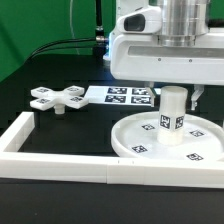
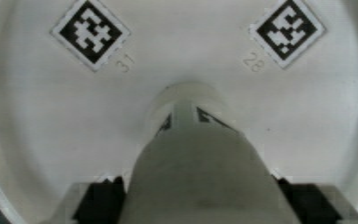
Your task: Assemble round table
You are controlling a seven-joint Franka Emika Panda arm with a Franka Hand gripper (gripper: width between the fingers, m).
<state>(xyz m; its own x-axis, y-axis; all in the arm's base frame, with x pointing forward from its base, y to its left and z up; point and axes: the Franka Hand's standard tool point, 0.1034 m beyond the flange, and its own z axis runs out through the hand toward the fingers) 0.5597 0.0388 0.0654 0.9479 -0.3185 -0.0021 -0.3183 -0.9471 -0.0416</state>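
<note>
The large rimmed round disc (image 1: 135, 140) lies flat on the table at the exterior view's right. The short cylinder leg (image 1: 172, 112) stands upright on the disc's middle, with tags around its lower part. My gripper (image 1: 172, 92) comes straight down over the leg's top and is shut on it. In the wrist view the leg (image 2: 197, 150) runs between my black fingers (image 2: 105, 200), which touch both its sides, and my gripper (image 2: 197, 202) holds it on the disc (image 2: 34, 100). The cross-shaped piece (image 1: 58, 97) lies on the table at the exterior view's left.
The marker board (image 1: 125, 95) lies flat behind the disc. The long white square-bar frame (image 1: 40, 165) runs along the front and up the exterior view's left side. Black cables hang at the back.
</note>
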